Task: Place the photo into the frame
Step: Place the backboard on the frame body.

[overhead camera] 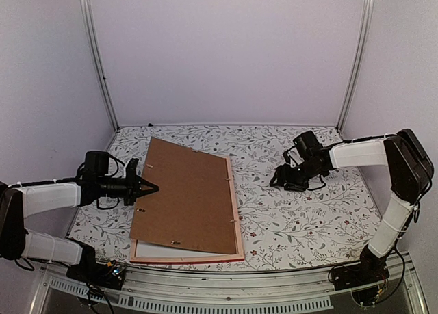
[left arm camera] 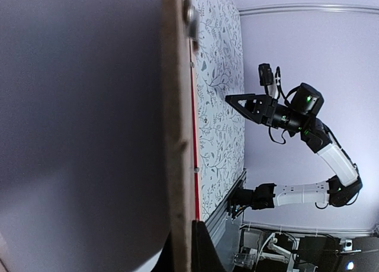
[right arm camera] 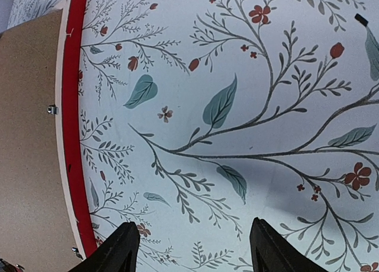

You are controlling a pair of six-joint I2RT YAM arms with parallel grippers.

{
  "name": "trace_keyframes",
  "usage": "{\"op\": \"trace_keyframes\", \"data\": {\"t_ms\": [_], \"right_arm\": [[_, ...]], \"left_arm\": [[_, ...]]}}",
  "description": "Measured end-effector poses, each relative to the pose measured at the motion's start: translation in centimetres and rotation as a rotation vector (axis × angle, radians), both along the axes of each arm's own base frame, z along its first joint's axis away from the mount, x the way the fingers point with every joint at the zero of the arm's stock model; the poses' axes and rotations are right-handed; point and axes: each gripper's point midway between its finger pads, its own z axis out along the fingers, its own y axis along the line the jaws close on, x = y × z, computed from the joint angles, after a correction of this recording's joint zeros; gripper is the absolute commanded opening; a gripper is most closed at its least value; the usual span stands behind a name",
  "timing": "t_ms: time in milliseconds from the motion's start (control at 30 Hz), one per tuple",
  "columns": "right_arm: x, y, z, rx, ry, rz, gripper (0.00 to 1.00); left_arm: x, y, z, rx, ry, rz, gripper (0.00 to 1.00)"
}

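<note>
The frame (overhead camera: 237,215) lies flat on the floral cloth, its red rail (right arm camera: 73,106) showing along the right and near sides. A brown backing board (overhead camera: 188,198) rests skewed on top of it, its left edge lifted. My left gripper (overhead camera: 153,187) is shut on that left edge; in the left wrist view the board (left arm camera: 174,106) runs edge-on between the dark fingers (left arm camera: 204,248). A white sheet (overhead camera: 147,249) peeks out under the board's near corner; I cannot tell whether it is the photo. My right gripper (overhead camera: 277,182) hovers open over bare cloth right of the frame, its fingertips (right arm camera: 118,248) wide apart.
The floral tablecloth (overhead camera: 301,218) covers the table. White walls and aluminium posts (overhead camera: 96,54) close in the back and sides. A metal rail (overhead camera: 239,286) runs along the near edge. Small metal clips (right arm camera: 52,109) sit on the frame's back.
</note>
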Motion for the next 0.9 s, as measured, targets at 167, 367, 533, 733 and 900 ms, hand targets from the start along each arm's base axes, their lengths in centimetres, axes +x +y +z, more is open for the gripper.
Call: {"op": "trace_keyframes", "data": {"t_ms": [167, 367, 533, 733, 900], "right_arm": [[0.0, 0.0, -0.1, -0.001, 0.003, 0.000, 0.68], [-0.1, 0.0, -0.1, -0.001, 0.003, 0.000, 0.68], [0.0, 0.0, -0.2, -0.001, 0.003, 0.000, 0.68], [0.0, 0.0, -0.5, -0.003, 0.008, 0.000, 0.68], [0.0, 0.0, -0.5, -0.003, 0.008, 0.000, 0.68]], "left_arm": [[-0.1, 0.1, -0.2, 0.004, 0.002, 0.002, 0.00], [-0.1, 0.0, -0.4, 0.003, 0.009, 0.007, 0.03], [-0.3, 0.0, -0.7, 0.007, 0.022, 0.012, 0.08], [-0.4, 0.0, -1.4, 0.033, 0.027, 0.026, 0.21], [-0.5, 0.2, -2.1, 0.053, 0.036, 0.039, 0.43]]}}
